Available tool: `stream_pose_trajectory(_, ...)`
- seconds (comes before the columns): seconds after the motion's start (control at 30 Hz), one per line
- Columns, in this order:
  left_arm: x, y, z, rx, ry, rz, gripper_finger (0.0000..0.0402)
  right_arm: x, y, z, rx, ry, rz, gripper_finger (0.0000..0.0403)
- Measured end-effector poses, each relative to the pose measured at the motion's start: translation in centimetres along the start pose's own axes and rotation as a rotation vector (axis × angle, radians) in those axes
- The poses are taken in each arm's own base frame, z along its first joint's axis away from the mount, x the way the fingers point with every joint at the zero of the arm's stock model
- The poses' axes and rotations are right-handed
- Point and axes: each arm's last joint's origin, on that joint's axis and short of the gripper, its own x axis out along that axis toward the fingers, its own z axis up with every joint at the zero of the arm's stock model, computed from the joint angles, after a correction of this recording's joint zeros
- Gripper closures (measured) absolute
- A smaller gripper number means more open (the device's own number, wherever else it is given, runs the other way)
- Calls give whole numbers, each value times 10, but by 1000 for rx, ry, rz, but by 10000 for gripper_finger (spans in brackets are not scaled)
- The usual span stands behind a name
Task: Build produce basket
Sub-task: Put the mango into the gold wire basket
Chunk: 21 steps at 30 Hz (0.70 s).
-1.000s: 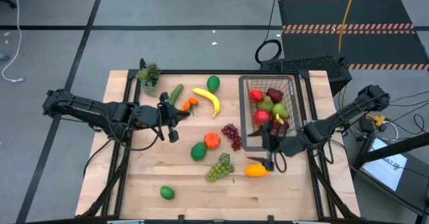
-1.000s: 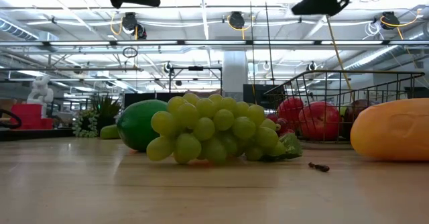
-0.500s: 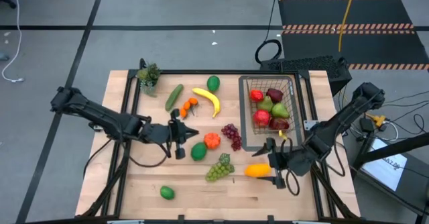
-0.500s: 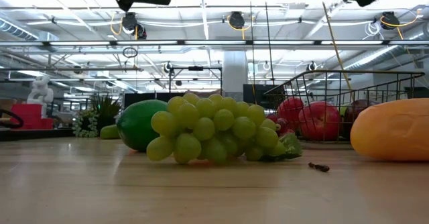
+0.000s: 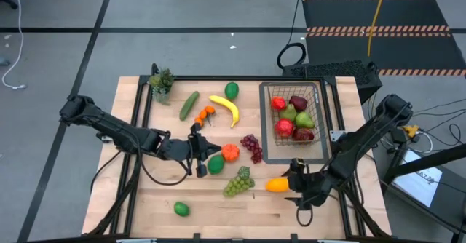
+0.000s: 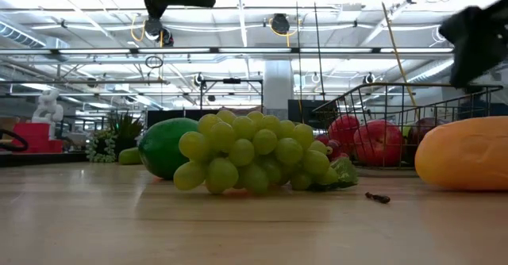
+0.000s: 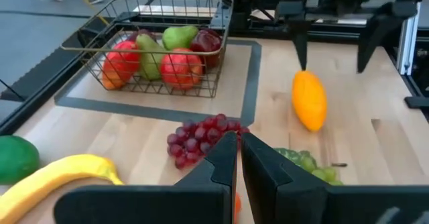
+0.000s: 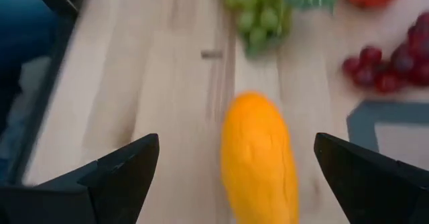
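The basket [image 5: 263, 119] stands at the far right and holds red apples and pears. Loose produce lies on the table: a banana [image 5: 226, 108], a cucumber [image 5: 189, 105], purple grapes [image 5: 252, 147], green grapes [image 5: 239, 181] and an orange-yellow mango [image 5: 277, 185]. My right gripper [image 5: 292, 188] is open just above the mango [image 8: 260, 160]. Its fingers stand on either side of it and touch nothing. My left gripper [image 5: 207, 154] is shut and hovers over the table's middle, beside a green fruit [image 5: 215, 164] and an orange one [image 5: 231, 152], with the purple grapes [image 7: 201, 137] ahead of it.
A potted plant [image 5: 161, 83] stands at the far left corner. A lime [image 5: 181, 209] lies near the front edge and another [image 5: 231, 90] at the back. A grey taped outline surrounds the basket. Bare wood shows at the table's front left.
My right gripper has moved from beside the basket toward the table's near edge, sunk and tipped downward over the mango, staying open. My left gripper has gone toward the right and near edges and a little down, staying shut. No produce has moved.
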Motion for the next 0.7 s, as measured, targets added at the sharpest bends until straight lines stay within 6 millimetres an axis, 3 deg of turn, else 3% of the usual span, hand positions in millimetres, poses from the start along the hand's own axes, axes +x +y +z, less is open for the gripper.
stream_pose_trajectory(0.7,-1,-3,12,10,-115,-23,376,38,-1,-19,28,157,-125,11)
